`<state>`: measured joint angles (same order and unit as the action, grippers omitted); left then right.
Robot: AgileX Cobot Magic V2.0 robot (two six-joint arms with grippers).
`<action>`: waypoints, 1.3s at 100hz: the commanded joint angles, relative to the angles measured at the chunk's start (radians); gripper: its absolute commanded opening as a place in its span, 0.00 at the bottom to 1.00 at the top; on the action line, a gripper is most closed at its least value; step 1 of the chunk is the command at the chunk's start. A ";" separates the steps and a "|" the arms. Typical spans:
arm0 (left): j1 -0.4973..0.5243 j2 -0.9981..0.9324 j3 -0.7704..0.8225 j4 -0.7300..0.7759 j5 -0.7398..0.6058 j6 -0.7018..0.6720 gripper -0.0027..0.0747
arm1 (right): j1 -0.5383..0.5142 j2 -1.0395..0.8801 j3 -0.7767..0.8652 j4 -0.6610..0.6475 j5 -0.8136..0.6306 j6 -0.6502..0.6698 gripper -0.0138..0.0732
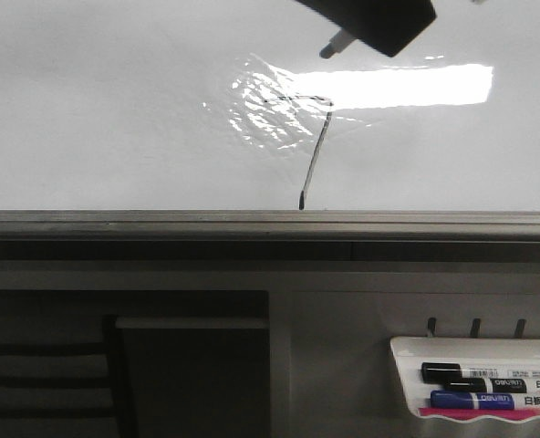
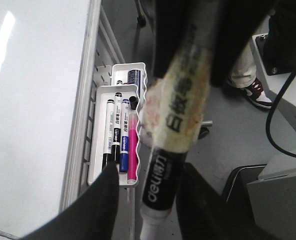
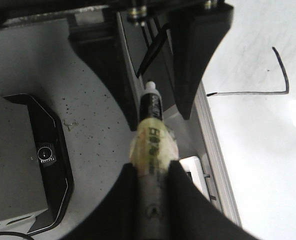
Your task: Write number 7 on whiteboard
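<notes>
The whiteboard [image 1: 115,109] is filling the far wall, and the number 7 [image 1: 314,155] is sitting at its middle on the wrinkled glare patch, its downstroke ending just above the grey rail [image 1: 160,222]. By my reckoning the figure is finished.

The left gripper [image 2: 149,167] is standing wide open around the marker [image 3: 150,145] with a gap on at least 1 side, gripping nothing; it looks like a handover. The right gripper [image 3: 150,170] is pinching the taped barrel tight, tip off the board. The barrel is reading "deli" plus Chinese characters.

Low on the right, the tray [image 1: 407,351] is hanging within reach – holding black, blue and pink pens, 2 of them also reading "deli".
</notes>
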<state>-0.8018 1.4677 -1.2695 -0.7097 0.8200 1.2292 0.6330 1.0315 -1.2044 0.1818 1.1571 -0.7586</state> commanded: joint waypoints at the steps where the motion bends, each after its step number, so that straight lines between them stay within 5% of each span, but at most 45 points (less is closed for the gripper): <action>1: -0.008 -0.031 -0.035 -0.042 -0.026 -0.001 0.23 | -0.001 -0.016 -0.032 0.011 -0.044 -0.010 0.10; 31: -0.008 -0.031 -0.035 -0.049 -0.046 -0.001 0.03 | -0.001 -0.016 -0.032 0.011 -0.031 -0.010 0.13; 58: -0.001 -0.033 -0.035 -0.020 -0.072 -0.024 0.01 | -0.005 -0.019 -0.032 -0.058 -0.017 0.054 0.57; 81: 0.104 -0.077 -0.035 0.237 -0.113 -0.443 0.01 | -0.027 -0.089 -0.032 -0.369 -0.010 0.368 0.59; 99: 0.231 -0.121 0.032 0.482 -0.132 -0.864 0.01 | -0.034 -0.140 -0.032 -0.428 -0.006 0.430 0.59; 130: 0.450 -0.208 0.338 0.536 -0.433 -1.079 0.01 | -0.034 -0.167 0.000 -0.435 0.018 0.433 0.59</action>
<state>-0.4026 1.3059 -0.9795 -0.1681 0.5523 0.2111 0.6050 0.8719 -1.1962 -0.2201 1.2197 -0.3302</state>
